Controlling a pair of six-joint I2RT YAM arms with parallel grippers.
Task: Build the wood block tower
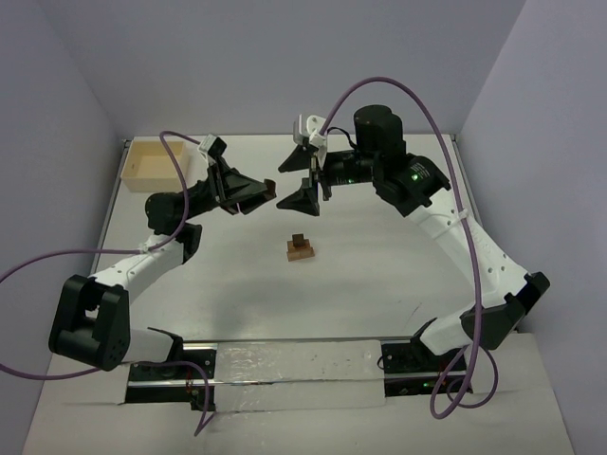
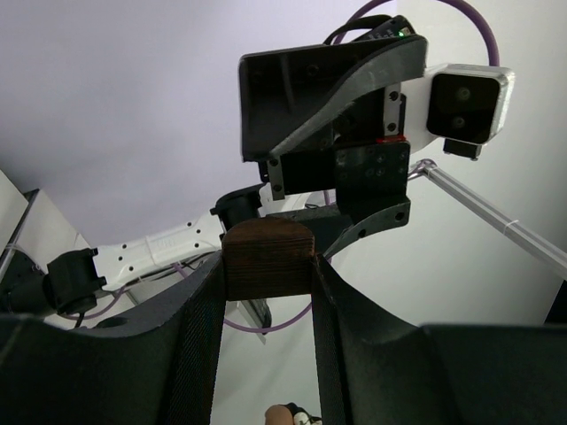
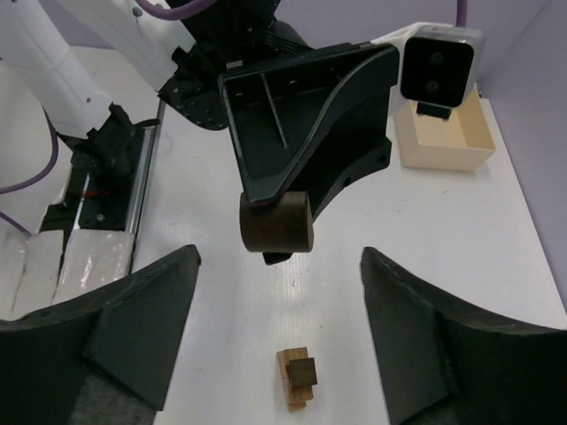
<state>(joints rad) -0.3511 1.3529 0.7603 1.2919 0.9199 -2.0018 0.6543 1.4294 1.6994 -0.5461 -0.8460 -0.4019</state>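
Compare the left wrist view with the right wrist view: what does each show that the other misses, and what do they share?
Only the left wrist view shows the right arm's camera, with a close look at the face of the dark brown block clamped between the left fingers. Only the right wrist view shows the small tower, the pale box and the left arm's camera. Both show that block held in the left fingers, and the right fingers, which stand wide apart and grip nothing.
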